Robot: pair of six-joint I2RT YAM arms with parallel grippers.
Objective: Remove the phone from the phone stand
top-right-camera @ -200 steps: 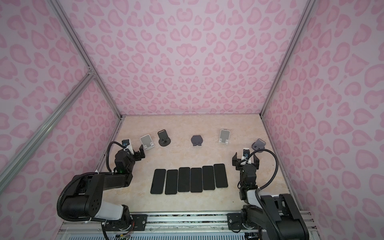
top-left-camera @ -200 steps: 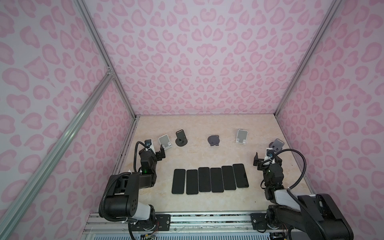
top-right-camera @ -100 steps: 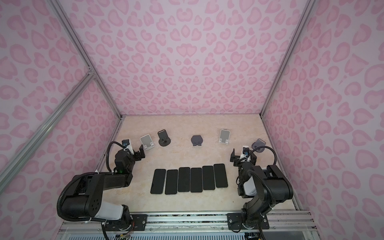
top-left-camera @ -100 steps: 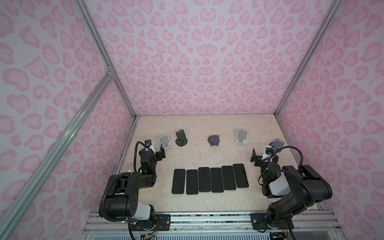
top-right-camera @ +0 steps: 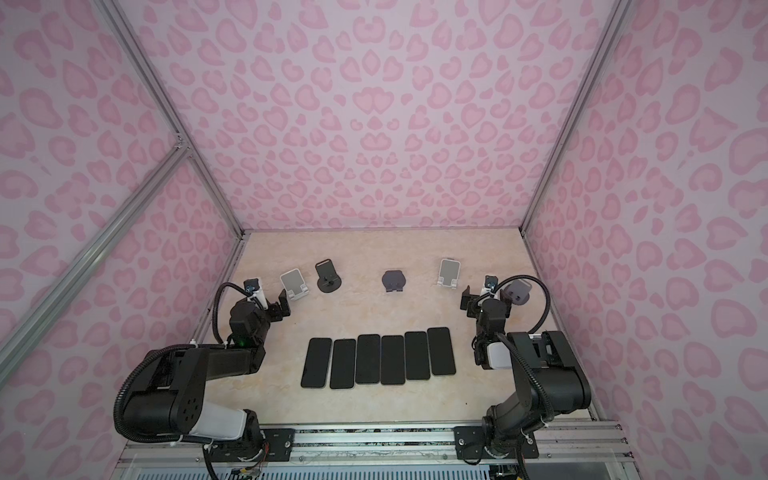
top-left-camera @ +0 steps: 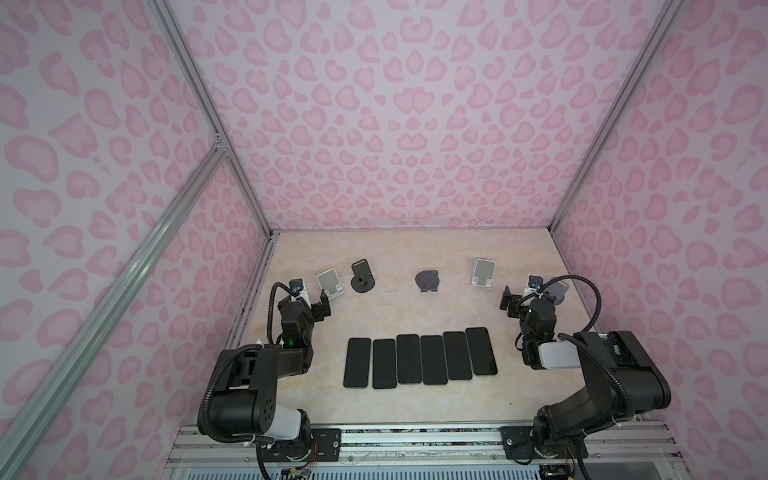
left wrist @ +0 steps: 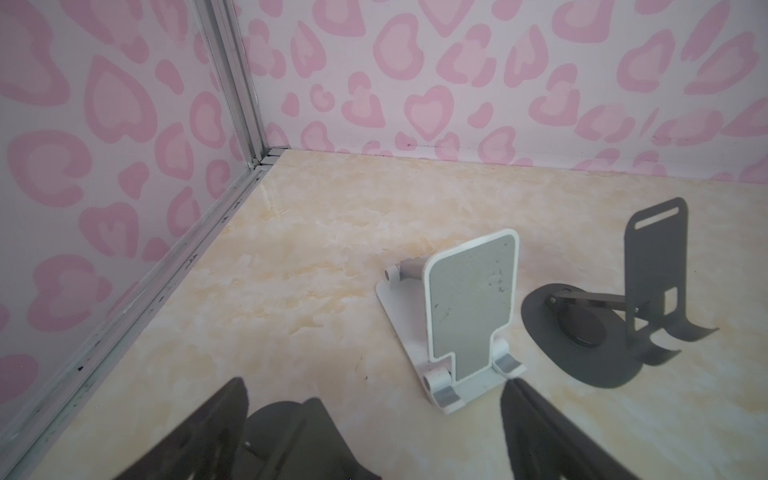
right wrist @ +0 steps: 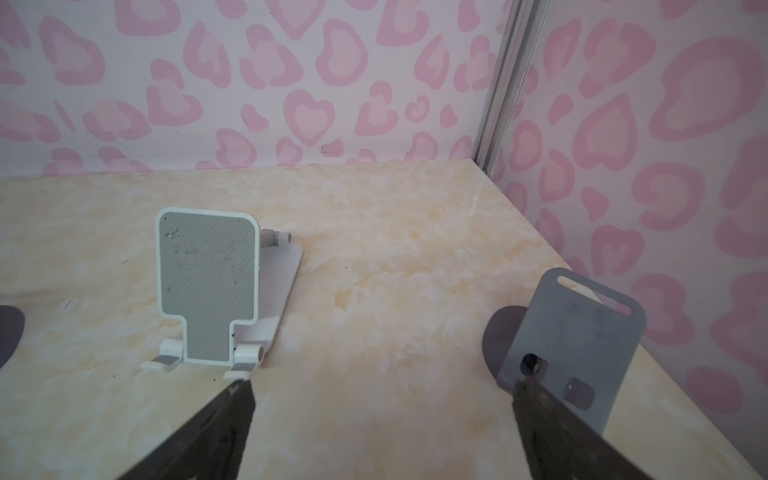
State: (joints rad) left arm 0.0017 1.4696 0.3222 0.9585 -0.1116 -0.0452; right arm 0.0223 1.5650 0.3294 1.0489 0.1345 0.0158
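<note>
Centrally, phones point(top-left-camera: 419, 359): six lay flat in one row.
Stands point(top-left-camera: 424, 281): stood apart behind the row.
Left gripper point(left wrist: 376, 384): jaws spread wide, nothing held.
Right gripper point(right wrist: 383, 381): jaws spread wide, nothing held.

Grey stand point(top-left-camera: 560, 287) partly hidden by right arm point(top-left-camera: 540, 320); dark stand point(right wrist: 8, 332) cut off at pic edge.

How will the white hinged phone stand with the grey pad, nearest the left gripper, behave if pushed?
The white hinged phone stand looks thin and empty, so probably light; on the glossy marble-look tabletop it would likely slide. Its backrest stands tall over a small flat base, so a high push might tip it or fold the hinge.
</note>
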